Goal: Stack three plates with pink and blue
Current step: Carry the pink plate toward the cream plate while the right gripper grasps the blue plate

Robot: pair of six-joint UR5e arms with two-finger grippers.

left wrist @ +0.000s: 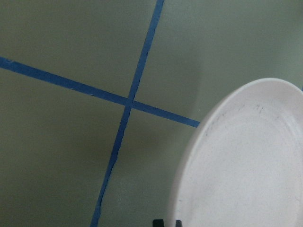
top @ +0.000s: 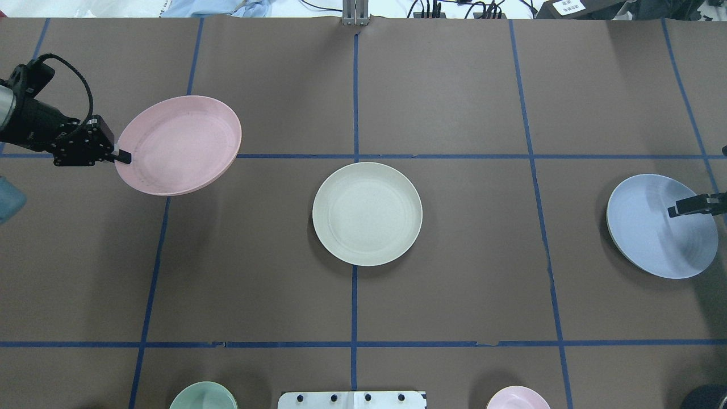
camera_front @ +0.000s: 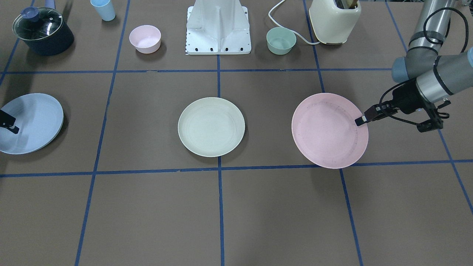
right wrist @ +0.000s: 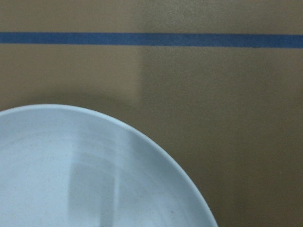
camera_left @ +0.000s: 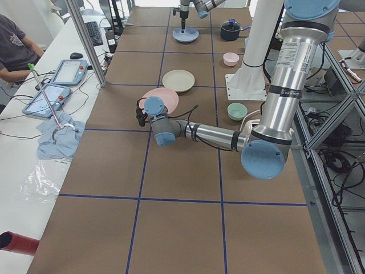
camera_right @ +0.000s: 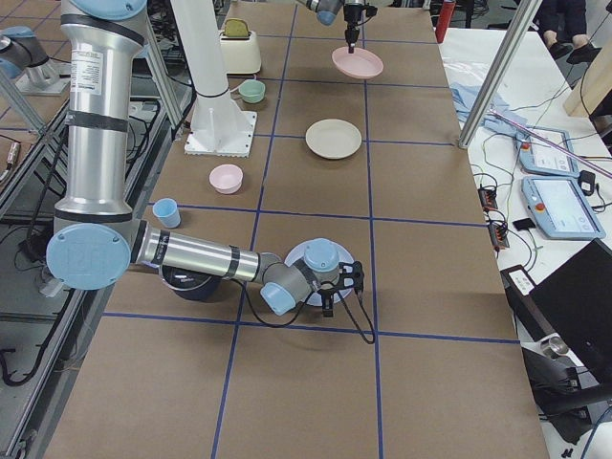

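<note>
The pale cream-green plate (top: 367,213) lies flat at the table's middle (camera_front: 211,126). My left gripper (top: 122,157) is shut on the left rim of the pink plate (top: 182,142) and holds it tilted above the table, left of the cream-green plate. It also shows in the front view (camera_front: 327,129) and the left wrist view (left wrist: 246,170). My right gripper (top: 676,211) is open at the rim of the light blue plate (top: 653,233), which is tilted at the far right. The blue plate shows in the lower left of the right wrist view (right wrist: 71,170).
Along the robot's side stand a dark pot with a glass lid (camera_front: 42,31), a light blue cup (camera_front: 103,9), a small pink bowl (camera_front: 145,38), the white robot base (camera_front: 218,29), a small green bowl (camera_front: 281,40) and a cream toaster (camera_front: 334,20).
</note>
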